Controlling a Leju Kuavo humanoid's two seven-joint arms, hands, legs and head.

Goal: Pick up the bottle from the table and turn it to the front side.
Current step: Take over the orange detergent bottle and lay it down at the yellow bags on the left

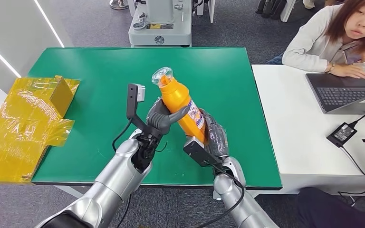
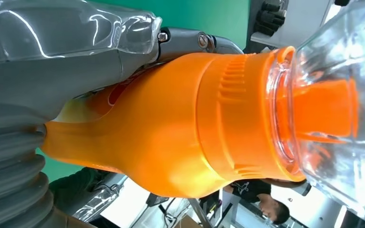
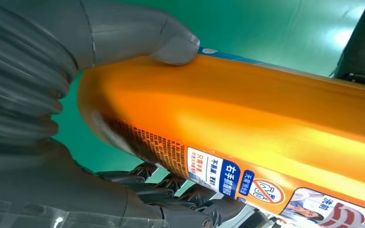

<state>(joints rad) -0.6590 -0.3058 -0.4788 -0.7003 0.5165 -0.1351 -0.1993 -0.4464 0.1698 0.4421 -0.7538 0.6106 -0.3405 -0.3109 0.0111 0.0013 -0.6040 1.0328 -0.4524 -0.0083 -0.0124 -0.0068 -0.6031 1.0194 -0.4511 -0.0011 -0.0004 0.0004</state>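
Left robot hand (image 1: 164,118) is wrapped round the upper body of the orange bottle (image 1: 183,102), which sits lifted off the green surface (image 1: 100,85), tilted slightly left with its clear cap (image 1: 162,76) pointing mostly up. Right robot hand (image 1: 214,135) clamps the base, thumb on one side, fingers under the label (image 3: 247,183). My take: loosen one grip a bit and roll slowly until the label faces front, otherwise it'll slip.
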